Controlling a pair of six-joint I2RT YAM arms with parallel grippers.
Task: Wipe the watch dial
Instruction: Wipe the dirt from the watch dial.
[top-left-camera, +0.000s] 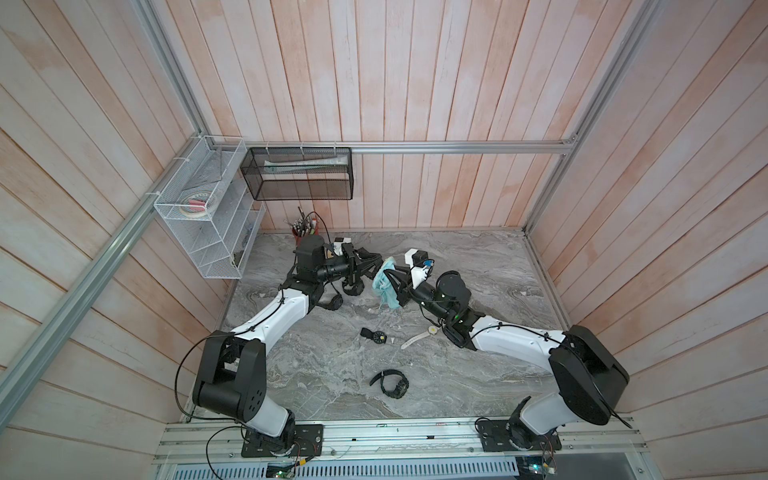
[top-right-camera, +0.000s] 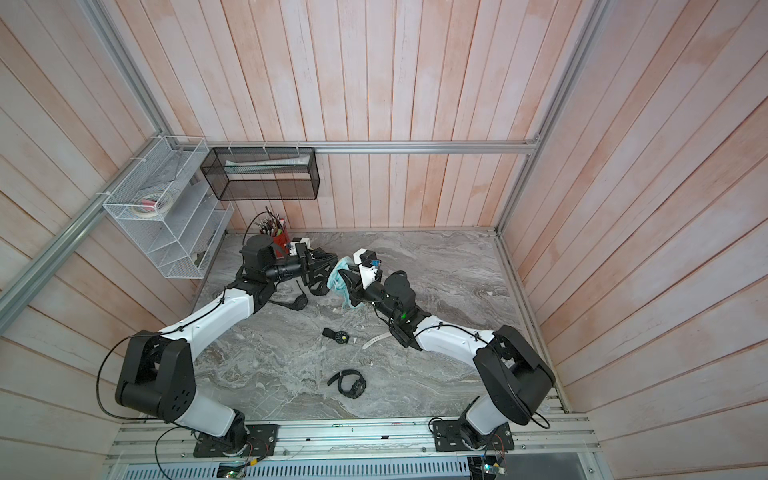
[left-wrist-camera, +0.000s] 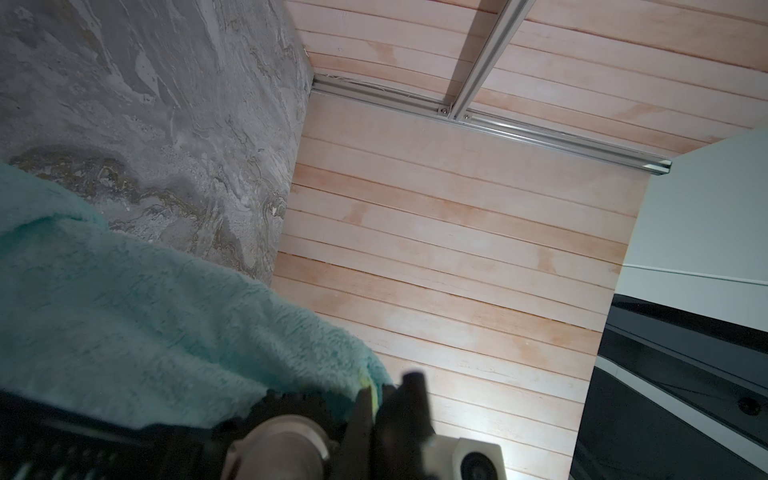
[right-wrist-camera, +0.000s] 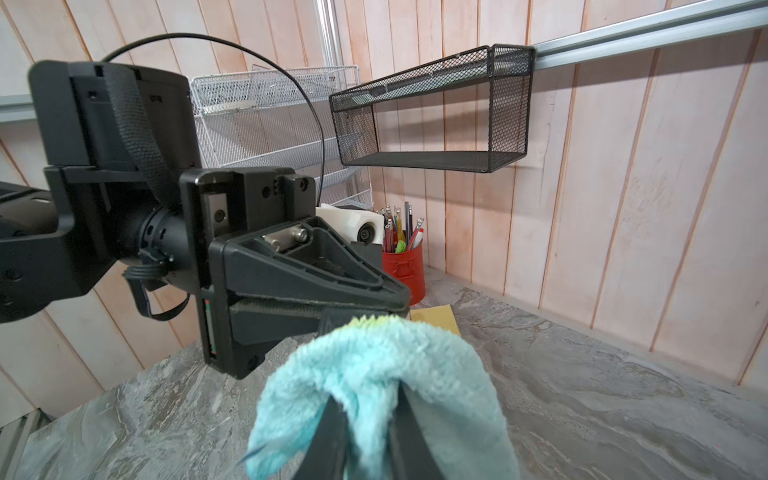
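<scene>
The left claw (right-wrist-camera: 397, 303) is clamped on the teal cloth, above the desk (top-left-camera: 478, 270) near its back edge. The right claw (right-wrist-camera: 365, 395) pinches the teal cloth (right-wrist-camera: 374, 357) too.

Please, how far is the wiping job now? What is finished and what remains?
Done: the right gripper holds the cloth up off the table. In hand: the cloth is also pinched in the shut left gripper; no watch is held there. Remaining: the white watch, the yellow-dial watch and the black watch lie on the table, away from the cloth.
</scene>
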